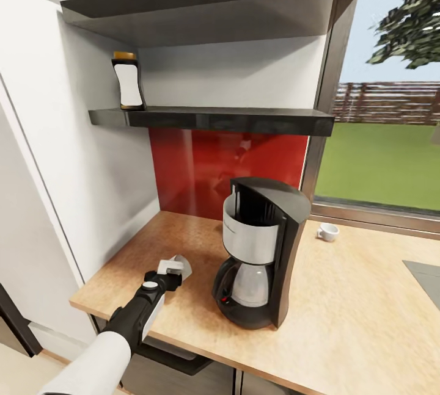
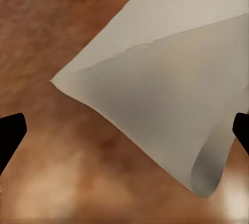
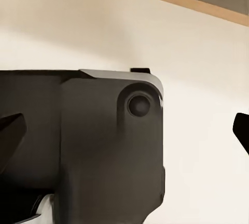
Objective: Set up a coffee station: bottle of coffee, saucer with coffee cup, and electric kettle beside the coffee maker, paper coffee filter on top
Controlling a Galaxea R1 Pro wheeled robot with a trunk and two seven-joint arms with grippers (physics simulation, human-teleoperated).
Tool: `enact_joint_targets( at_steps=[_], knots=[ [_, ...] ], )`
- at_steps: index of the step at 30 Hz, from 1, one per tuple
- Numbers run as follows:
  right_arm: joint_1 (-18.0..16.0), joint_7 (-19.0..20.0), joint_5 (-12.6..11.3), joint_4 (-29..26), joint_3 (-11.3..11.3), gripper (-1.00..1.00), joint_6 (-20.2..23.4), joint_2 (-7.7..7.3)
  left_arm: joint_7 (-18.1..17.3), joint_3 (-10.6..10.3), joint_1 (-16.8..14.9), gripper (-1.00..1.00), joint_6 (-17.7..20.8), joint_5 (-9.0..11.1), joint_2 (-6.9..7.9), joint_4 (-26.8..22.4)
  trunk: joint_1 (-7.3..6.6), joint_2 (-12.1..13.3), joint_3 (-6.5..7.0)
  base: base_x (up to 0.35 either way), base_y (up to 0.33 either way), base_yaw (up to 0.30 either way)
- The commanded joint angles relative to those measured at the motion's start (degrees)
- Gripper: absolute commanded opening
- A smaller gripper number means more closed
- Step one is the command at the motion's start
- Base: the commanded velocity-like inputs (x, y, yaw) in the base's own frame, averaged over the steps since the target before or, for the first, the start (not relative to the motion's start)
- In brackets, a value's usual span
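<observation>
Left wrist view shows the paper filter (image 2: 155, 99), a pale folded cone lying flat on the brown desk (image 2: 62, 26). The left end effector (image 2: 124, 130) is spread wide above it.

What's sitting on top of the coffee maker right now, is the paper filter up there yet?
Nothing lies on the coffee maker; its black lid is bare. The paper filter is down by the left hand, over the wooden countertop.
</observation>
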Motion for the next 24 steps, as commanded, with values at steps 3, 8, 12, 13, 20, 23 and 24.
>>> enact_joint_targets(
  at_steps=[3,8,12,13,20,23,24],
  knots=[
    [0.0,-0.2,0.3,0.0,-0.3,1.00,-0.2,0.03,0.2,-0.2,0.0,1.00,0.5,-0.6,0.08,-0.5,0.02,0.0,-0.02,0.000,0.000,0.000],
    [0.0,-0.2,0.3,0.0,-0.3,1.00,-0.2,0.03,0.2,-0.2,0.1,1.00,0.6,-0.6,0.02,-0.8,0.02,0.0,-0.02,0.000,0.000,0.000],
    [0.0,-0.2,0.3,0.0,-0.3,1.00,-0.2,0.03,0.2,-0.2,0.0,1.00,0.8,-0.6,0.02,-0.9,0.02,0.0,-0.02,0.043,0.000,0.000],
    [0.0,-0.2,0.3,0.0,-0.3,1.00,-0.2,0.03,0.2,-0.2,0.1,1.00,0.8,-0.6,0.02,-0.9,0.02,0.0,-0.02,0.111,0.000,0.000],
    [0.0,-0.2,0.3,0.0,-0.3,1.00,-0.2,0.03,0.2,-0.1,0.1,1.00,0.7,-0.6,0.02,-0.9,0.02,0.0,-0.02,0.031,0.000,0.000],
    [0.0,-0.2,0.3,0.0,-0.3,1.00,-0.2,0.03,0.2,-0.1,0.1,1.00,0.7,-0.6,0.02,-0.9,0.02,0.0,-0.02,0.002,0.000,0.000],
    [0.0,-0.2,0.3,0.0,-0.3,1.00,-0.1,0.03,0.2,-0.1,0.1,1.00,0.7,-0.6,0.02,-0.9,0.02,0.0,-0.02,0.001,0.022,0.000]
  ],
)
